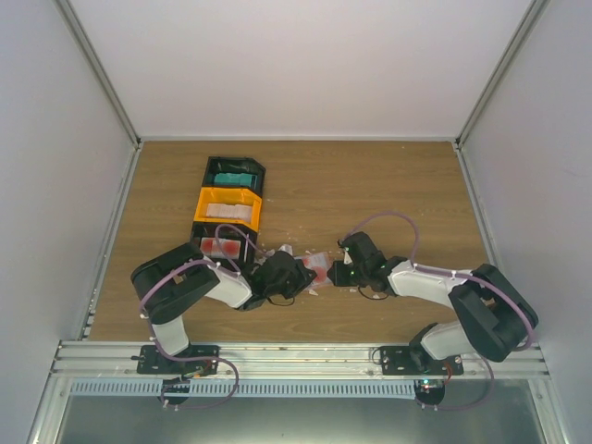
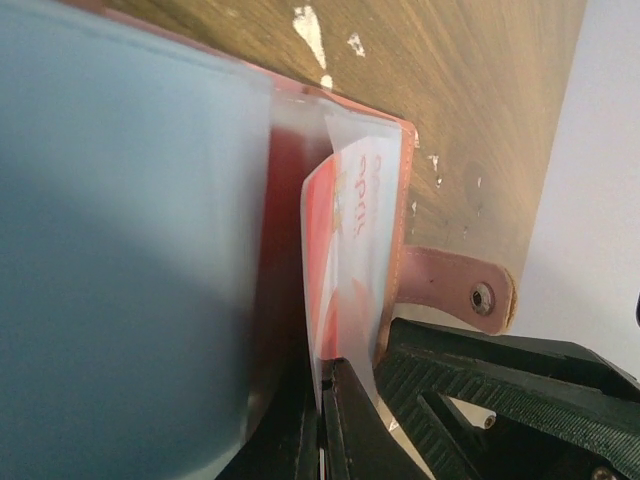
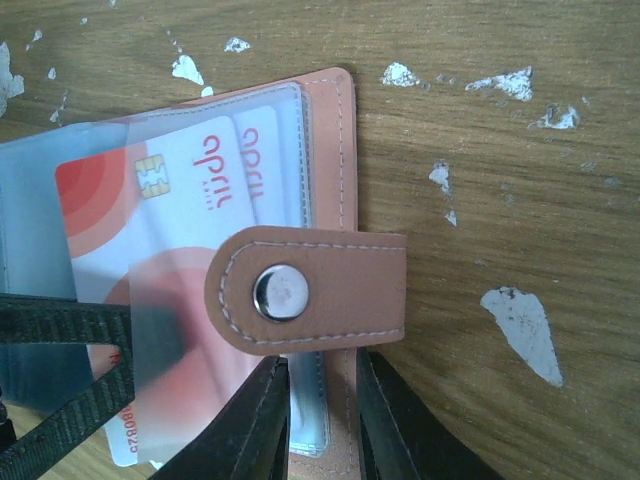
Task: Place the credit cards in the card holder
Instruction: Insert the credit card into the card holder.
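- Credit card (image 3: 165,200) — white with red circles, chip showing — lies partly under a clear sleeve (image 3: 288,120) of the open card holder (image 3: 343,150). Its other end reaches out of the holder toward the left gripper (image 2: 323,400). How deep it sits, cannot tell.
- Left gripper: fingers pressed together on that free end, a thin pinch.
- Right gripper (image 3: 322,400): fingers clamp one edge of the holder, just beside the snap strap (image 3: 300,290).
- Orange bin (image 1: 208,199) stands beyond the holder and to its left, well apart.
- Risk: the card looks bowed in the left wrist view. More push could buckle it or spring it out of the pinch.
- Risk: the strap sticks up from the holder's edge, clear of the card, but a card corner may snag on it.
- Risk: the right grip takes only an edge, so a hard shove could slide or swivel the holder on the table (image 3: 500,150).
- Risk: the card could slip between sleeves rather than into a pocket — a second card (image 3: 268,150) already sits beside it in the holder.
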